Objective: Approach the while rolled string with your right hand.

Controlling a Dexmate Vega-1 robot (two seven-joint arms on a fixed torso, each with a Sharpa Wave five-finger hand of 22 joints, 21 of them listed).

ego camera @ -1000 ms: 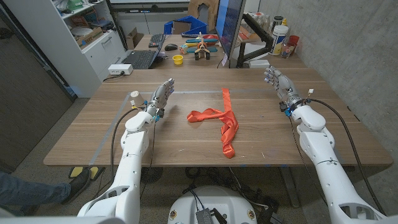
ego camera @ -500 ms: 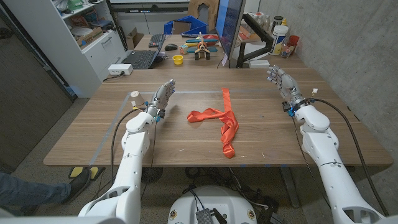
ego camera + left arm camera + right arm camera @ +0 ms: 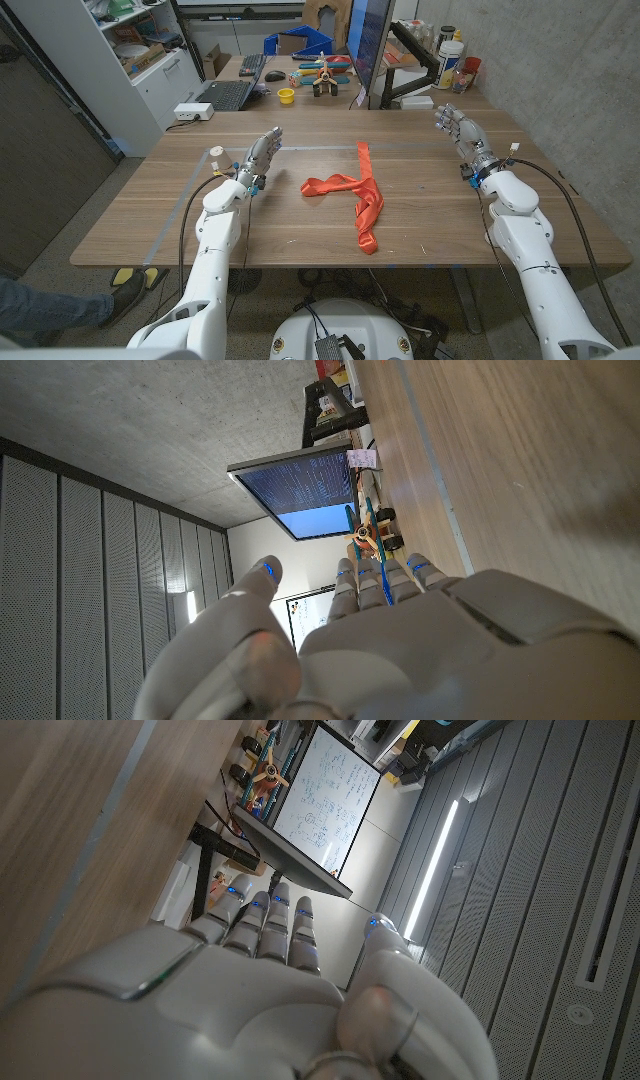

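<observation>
Right hand [image 3: 460,129]: fingers extended, apart, empty, over wooden table's [image 3: 300,225] far right. Left hand [image 3: 262,153]: same, empty. Small white rolled string [image 3: 215,151]: far-left, beside left hand. Crumpled orange cloth [image 3: 356,192]: centre.

White string roll [image 3: 215,152] small; upright near table's left side.

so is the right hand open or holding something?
Open. The right hand holds nothing, fingers extended and apart, above the table near its right edge, well clear of the orange cloth.

Left hand [image 3: 262,154] and right hand [image 3: 462,131] raised, fingers extended, seemingly empty
</observation>
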